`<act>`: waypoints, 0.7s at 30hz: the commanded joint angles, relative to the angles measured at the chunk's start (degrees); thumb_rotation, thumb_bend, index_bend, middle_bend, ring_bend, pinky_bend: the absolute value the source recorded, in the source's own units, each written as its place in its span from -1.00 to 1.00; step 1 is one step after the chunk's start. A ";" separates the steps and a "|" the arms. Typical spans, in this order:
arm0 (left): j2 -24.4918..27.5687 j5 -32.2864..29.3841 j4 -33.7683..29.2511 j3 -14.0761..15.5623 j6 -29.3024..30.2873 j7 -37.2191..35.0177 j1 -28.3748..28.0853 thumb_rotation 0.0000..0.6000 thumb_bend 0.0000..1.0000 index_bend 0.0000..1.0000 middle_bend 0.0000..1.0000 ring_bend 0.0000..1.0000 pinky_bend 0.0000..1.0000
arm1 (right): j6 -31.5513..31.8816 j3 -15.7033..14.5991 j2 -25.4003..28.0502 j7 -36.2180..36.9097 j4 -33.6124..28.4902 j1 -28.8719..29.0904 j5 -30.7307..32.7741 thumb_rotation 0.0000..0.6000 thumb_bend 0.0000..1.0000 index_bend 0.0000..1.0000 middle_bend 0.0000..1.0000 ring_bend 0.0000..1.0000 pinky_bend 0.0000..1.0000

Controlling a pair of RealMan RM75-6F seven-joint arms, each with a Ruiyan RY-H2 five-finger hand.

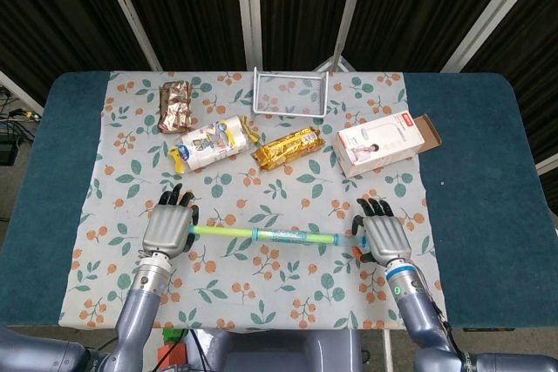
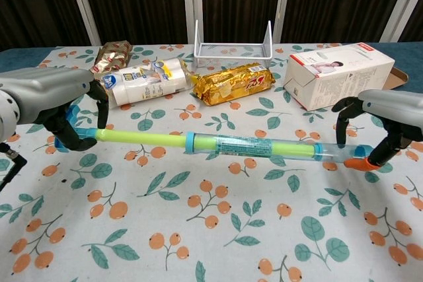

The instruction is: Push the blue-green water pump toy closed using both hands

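Note:
The water pump toy [image 1: 279, 236] [image 2: 251, 146] is lifted a little above the flowered cloth, running left to right. Its yellow-green plunger rod [image 2: 139, 137] shows at the left and its clear blue barrel [image 2: 264, 148] at the right. My left hand [image 1: 170, 229] [image 2: 63, 107] grips the blue handle at the rod's end. My right hand [image 1: 380, 237] [image 2: 383, 117] grips the barrel's orange-tipped end [image 2: 360, 162]. The fingers of both hands curl round the toy's ends.
Behind the toy lie a gold snack pack [image 1: 285, 146], a white and yellow bag [image 1: 207, 144], a crumpled gold wrapper [image 1: 176, 104], a white wire rack [image 1: 289, 91] and a white carton [image 1: 385, 143]. Blue table [image 1: 488, 163] flanks the cloth.

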 commanded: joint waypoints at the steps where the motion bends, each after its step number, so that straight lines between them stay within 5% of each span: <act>1: -0.74 -0.23 0.03 -0.15 0.24 0.56 -0.44 1.00 0.02 0.18 -0.64 -0.98 -0.74 | 0.21 -0.07 -0.13 -0.08 -0.63 0.20 -0.27 1.00 -0.13 0.31 -0.77 -1.00 -1.00; 21: -5.21 -0.97 0.57 -0.68 1.20 1.91 -2.14 1.00 0.02 0.20 -0.63 -0.98 -0.74 | 1.71 -0.31 -1.87 -1.22 -1.91 1.19 0.45 1.00 -0.13 0.32 -0.77 -1.00 -1.00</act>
